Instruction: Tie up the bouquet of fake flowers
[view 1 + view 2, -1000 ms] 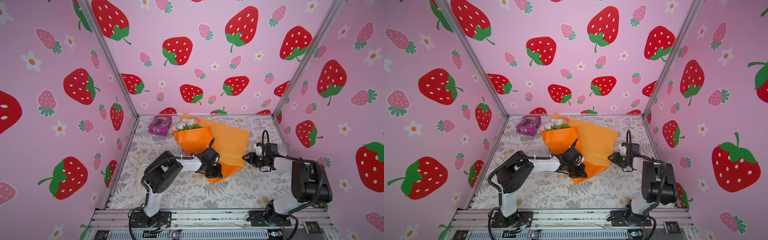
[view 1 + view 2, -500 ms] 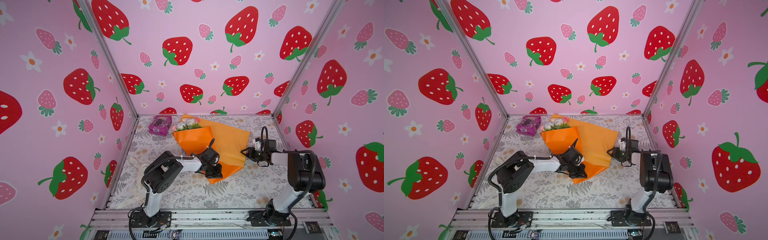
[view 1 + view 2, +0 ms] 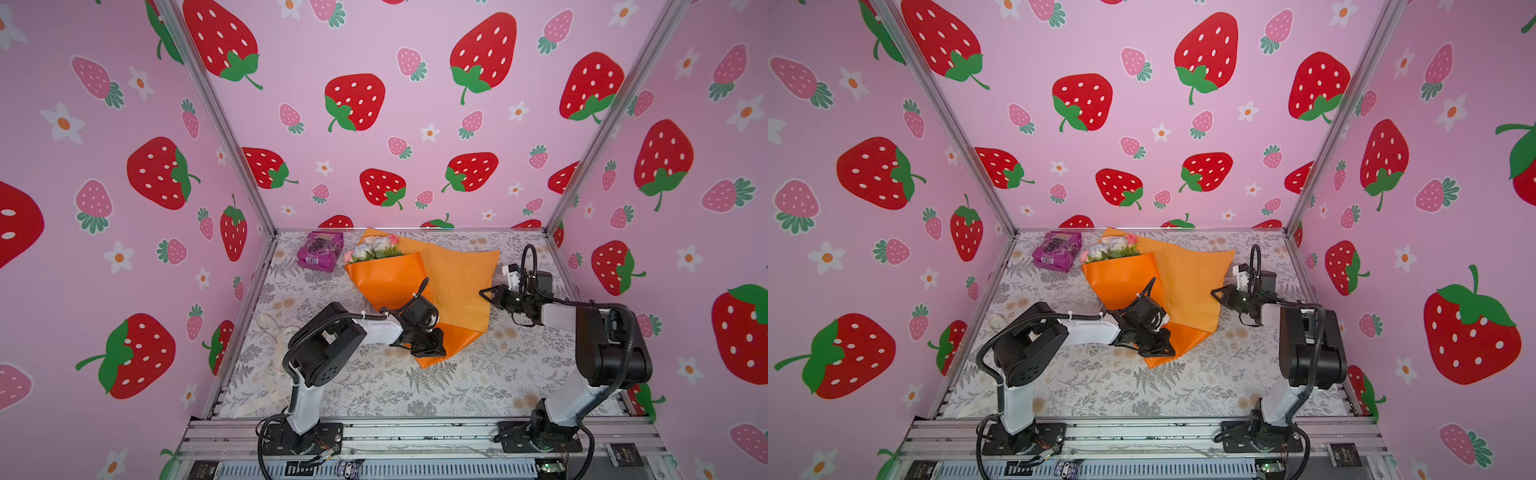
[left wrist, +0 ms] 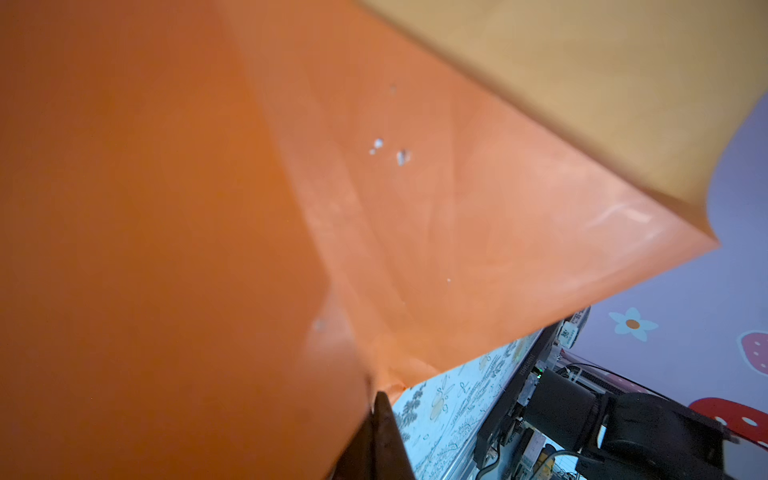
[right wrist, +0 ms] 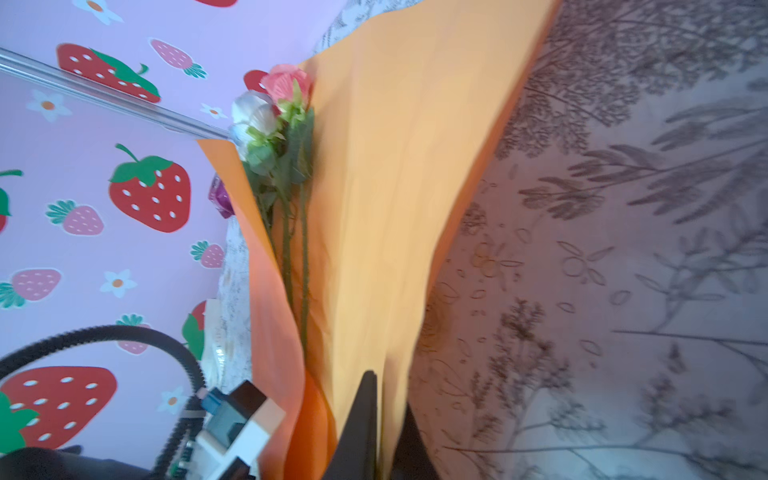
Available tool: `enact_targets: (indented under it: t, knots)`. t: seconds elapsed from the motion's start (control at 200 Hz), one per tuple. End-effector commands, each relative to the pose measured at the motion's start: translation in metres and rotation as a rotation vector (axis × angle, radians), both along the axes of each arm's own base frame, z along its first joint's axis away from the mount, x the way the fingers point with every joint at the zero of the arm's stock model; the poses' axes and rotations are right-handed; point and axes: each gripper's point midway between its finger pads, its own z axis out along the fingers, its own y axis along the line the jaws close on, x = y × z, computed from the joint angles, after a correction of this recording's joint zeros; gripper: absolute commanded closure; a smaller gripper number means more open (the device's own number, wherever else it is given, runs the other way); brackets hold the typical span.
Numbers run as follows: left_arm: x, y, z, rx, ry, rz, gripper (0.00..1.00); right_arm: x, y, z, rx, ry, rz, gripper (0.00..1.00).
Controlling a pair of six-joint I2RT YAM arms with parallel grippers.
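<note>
The step in hand looks like folding the loose right flap of the orange wrapping paper over the stems, ready for binding. In both top views the bouquet of fake flowers lies on the desk just below the middle of the frame, with the rose heads toward the back wall and the pointed end toward the robot. The left flap is already folded across the stems, and the right flap lies spread flat.

Your right hand is closed on the right edge of that flap; the right wrist view shows the sheet pinched between its fingers. Your left hand is closed too, at the narrow lower end of the wrap. It appears to clamp the paper there, though its wrist view is mostly filled with orange.

Lift the edge only a little, then sweep it leftward in an arc across the stems, so the thin sheet bends rather than tears. Use the left hand as a firm pivot, or the bundle will likely slide. The cream ribbon lies untouched at the lower left of the desk, and the purple snack packet sits just left of the rose heads
</note>
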Motion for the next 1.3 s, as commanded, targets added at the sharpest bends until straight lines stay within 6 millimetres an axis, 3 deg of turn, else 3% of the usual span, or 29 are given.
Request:
enact_targets:
  t: [0.0, 0.12, 0.285, 0.455, 0.54, 0.615, 0.77, 1.05, 1.296]
  knots:
    - [-0.013, 0.018, -0.025, 0.088, 0.033, 0.012, 0.93, 0.002, 0.014, 0.026, -0.009, -0.064, 0.04, 0.93]
    - [-0.012, 0.017, -0.025, 0.078, 0.02, 0.018, 0.98, 0.001, 0.027, 0.041, -0.056, -0.094, 0.051, 0.94]
    - [-0.011, 0.02, -0.028, 0.074, 0.004, 0.038, 1.0, 0.0, 0.047, 0.063, -0.254, -0.189, 0.043, 0.95]
    - [-0.01, 0.021, -0.03, 0.068, -0.003, 0.049, 1.0, -0.014, 0.082, 0.088, -0.327, -0.278, 0.079, 0.96]
    - [-0.01, 0.021, -0.03, 0.063, -0.007, 0.052, 1.0, -0.022, 0.095, 0.092, -0.413, -0.307, 0.089, 0.95]
    - [-0.01, 0.022, -0.031, 0.064, -0.009, 0.054, 1.0, -0.023, 0.092, 0.09, -0.5, -0.289, 0.053, 0.95]
    - [-0.008, 0.022, -0.03, 0.046, -0.021, 0.072, 1.0, -0.033, 0.113, 0.101, -0.478, -0.334, 0.099, 0.95]
    - [-0.001, 0.018, -0.012, 0.008, -0.062, 0.085, 1.0, -0.051, 0.149, 0.104, -0.492, -0.365, 0.13, 0.95]
    - [0.001, 0.026, 0.035, -0.061, -0.16, 0.114, 0.95, -0.056, 0.162, 0.106, -0.474, -0.364, 0.148, 0.95]
